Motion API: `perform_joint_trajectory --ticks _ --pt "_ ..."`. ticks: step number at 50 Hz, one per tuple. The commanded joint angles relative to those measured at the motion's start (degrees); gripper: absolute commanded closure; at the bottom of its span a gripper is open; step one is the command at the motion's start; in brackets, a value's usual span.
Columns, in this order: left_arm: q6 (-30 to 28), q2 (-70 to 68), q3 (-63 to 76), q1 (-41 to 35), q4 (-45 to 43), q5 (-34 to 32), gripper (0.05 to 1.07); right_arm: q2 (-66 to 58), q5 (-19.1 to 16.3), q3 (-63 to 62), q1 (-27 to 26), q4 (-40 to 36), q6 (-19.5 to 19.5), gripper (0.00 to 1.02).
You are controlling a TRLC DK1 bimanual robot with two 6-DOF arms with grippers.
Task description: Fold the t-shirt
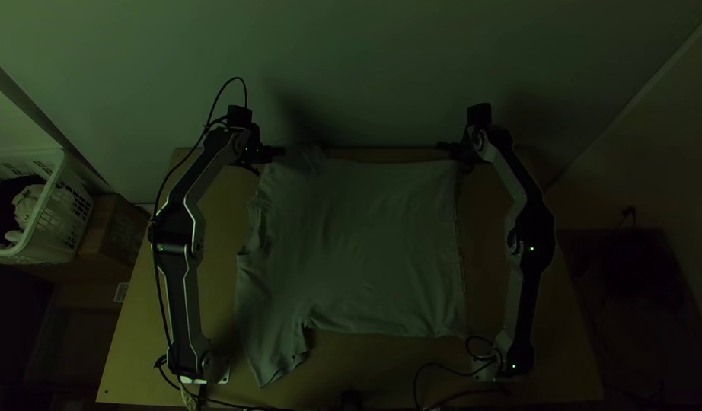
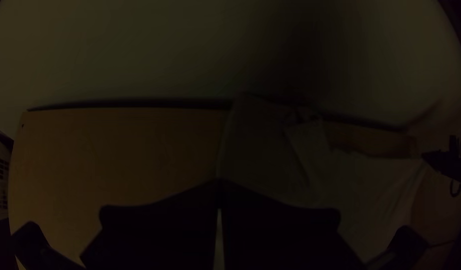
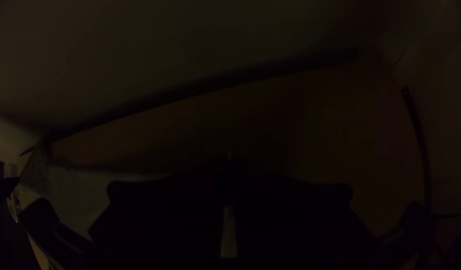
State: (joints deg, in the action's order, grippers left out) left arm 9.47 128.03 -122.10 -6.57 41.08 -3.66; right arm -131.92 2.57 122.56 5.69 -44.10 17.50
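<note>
on your wooden table (image 1: pixel 138 335), the t-shirt (image 1: pixel 366 243) lies spread, one sleeve (image 1: pixel 271 354) angling near-left; at its far corners, your left gripper (image 1: pixel 282 152) and right gripper (image 1: pixel 441 144) are closed, each pinching cloth.

The t-shirt (image 1: pixel 366 243) is partly hidden by the jaws, and the top view's left edge crops the basket (image 1: pixel 49 196).

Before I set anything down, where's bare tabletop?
Bare wood: between shirt and right arm, and outside that arm. Crowded: the far edge, with left pincer and right pincer by the shirt; cables cross near right.
</note>
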Motion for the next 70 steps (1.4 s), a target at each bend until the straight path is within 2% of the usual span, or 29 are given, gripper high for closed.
perform_joint_trajectory --ticks 1,16,38,70 --pt "1.2 -4.2 2.9 0.7 0.4 -1.3 1.05 3.5 0.6 -2.9 0.1 -0.3 -1.2 1.00" --pt "1.2 -12.5 15.2 1.8 -5.0 -2.9 1.05 5.8 1.0 -6.8 0.2 -0.3 -2.6 1.00" --pt "1.1 -23.0 29.0 2.7 -8.4 -4.1 1.05 11.0 2.2 -15.1 2.0 0.6 -3.3 1.00" --pt "1.1 -35.9 47.5 2.3 -13.0 -4.2 1.05 24.4 4.4 -35.9 3.4 6.4 -4.5 1.00"
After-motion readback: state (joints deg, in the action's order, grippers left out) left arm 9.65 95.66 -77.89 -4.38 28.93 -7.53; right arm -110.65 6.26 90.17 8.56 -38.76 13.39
